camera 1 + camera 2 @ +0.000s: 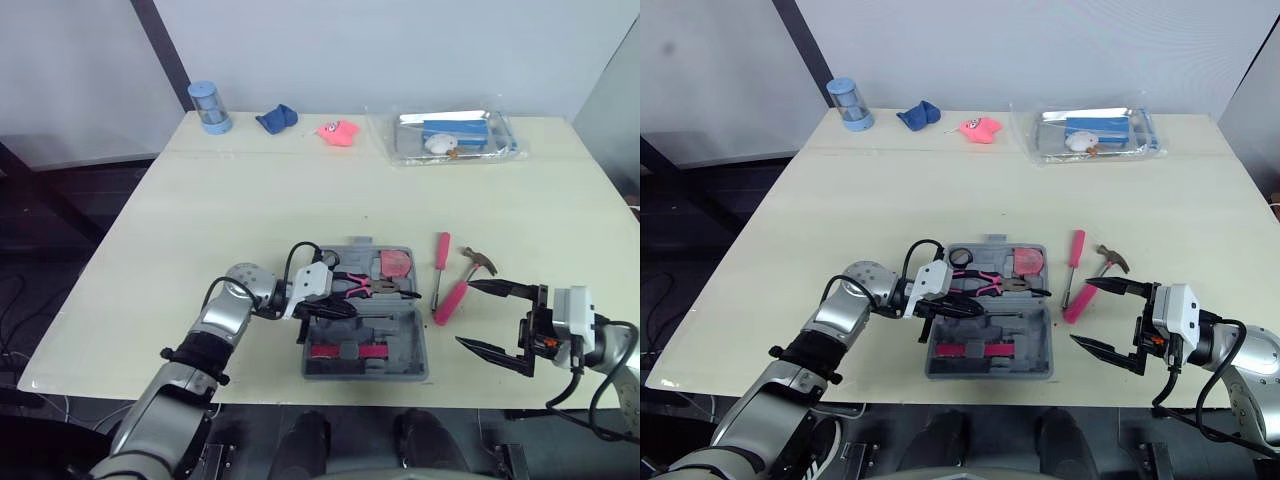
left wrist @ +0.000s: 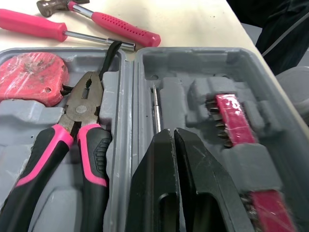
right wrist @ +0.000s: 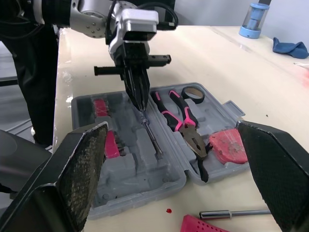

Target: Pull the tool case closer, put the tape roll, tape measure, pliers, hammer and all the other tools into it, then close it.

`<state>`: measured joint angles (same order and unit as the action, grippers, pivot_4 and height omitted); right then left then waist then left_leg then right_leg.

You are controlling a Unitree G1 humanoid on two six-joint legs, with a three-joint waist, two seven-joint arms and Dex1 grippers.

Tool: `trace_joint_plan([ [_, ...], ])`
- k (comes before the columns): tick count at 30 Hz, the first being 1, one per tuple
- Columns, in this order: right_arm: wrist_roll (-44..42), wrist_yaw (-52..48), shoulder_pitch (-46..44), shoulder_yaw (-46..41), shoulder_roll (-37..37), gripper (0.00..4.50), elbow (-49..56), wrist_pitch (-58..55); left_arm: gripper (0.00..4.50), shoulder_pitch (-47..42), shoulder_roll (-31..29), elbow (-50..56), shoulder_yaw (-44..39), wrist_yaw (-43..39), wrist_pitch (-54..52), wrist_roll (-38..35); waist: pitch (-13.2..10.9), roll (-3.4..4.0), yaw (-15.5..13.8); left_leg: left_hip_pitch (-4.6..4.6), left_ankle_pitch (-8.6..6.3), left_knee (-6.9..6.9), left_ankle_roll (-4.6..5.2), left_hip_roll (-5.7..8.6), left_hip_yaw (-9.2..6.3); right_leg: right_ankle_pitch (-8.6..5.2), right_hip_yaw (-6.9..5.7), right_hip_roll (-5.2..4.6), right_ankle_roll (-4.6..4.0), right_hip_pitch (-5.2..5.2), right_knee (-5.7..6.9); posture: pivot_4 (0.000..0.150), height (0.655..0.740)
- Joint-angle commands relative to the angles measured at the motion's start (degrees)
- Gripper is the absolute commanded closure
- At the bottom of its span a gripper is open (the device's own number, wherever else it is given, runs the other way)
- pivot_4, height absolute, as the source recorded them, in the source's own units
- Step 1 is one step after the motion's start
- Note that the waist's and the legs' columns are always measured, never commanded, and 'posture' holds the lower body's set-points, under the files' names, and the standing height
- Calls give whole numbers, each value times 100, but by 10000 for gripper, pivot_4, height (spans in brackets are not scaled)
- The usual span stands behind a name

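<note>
Logging the tool case (image 1: 417, 345) open flat at the near edge of the bench (image 1: 250, 200), between the two arms.

Far half of the case:
- pliers (image 1: 375, 287) with pink-and-black handles
- pink tape measure (image 1: 395, 263) just beside the pliers' nose
- black tape roll (image 3: 193, 99) by the handle ends

Near half of the case:
- pink bit holders (image 1: 345, 350) seated in moulded slots
- thin metal shaft (image 2: 155, 108) lying in a groove close to the hinge

Outside the case, just to its right on the bench:
- pink screwdriver (image 1: 440, 255)
- hammer (image 1: 455, 297) with a pink handle, close beside the screwdriver; cannot tell whether touching

Left gripper (image 2: 173, 131): fingers pressed together with nothing between them, tips down over the near half, right by the shaft.

Right gripper (image 1: 465, 313): fingers spread wide and empty, at the bench's front edge right of the case, near the hammer handle.

Far edge of the bench:
- clear plastic tray (image 1: 512, 148) holding a blue box (image 1: 455, 130) and a small white item (image 1: 438, 143)
- blue cylinder (image 1: 210, 108), blue cloth (image 1: 277, 118) and pink toy (image 1: 339, 132)

Left wrist view adds the metal bit tips in the holder and the pliers' serrated nose. Right wrist view adds the tape roll as a clear ring and the left gripper seen from the front, tips meeting in a point.
</note>
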<state>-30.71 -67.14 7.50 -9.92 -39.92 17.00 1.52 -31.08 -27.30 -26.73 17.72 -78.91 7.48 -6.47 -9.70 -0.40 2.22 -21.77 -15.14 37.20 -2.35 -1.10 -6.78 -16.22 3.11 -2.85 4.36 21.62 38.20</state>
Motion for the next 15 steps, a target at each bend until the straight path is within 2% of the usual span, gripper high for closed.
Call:
trace_joint_plan([
  [1, -52, -30, 30, -107, -8, 0, 93, 114, 43185, -77, 28, -107, 11, 77, 188, 129, 0, 0, 12, 0, 0, 0, 0, 0, 0, 0, 0, 0, 0, 0, 0, 1500, 7400],
  [15, -2, -37, 12, -60, -14, 0, 78, 143, 43185, 237, -23, -350, 294, 532, 320, 815, 4, 4, 4, 6, 0, 2, 0, 0, -1, 0, 1, 0, 0, -3, 10, 1500, 7400],
])
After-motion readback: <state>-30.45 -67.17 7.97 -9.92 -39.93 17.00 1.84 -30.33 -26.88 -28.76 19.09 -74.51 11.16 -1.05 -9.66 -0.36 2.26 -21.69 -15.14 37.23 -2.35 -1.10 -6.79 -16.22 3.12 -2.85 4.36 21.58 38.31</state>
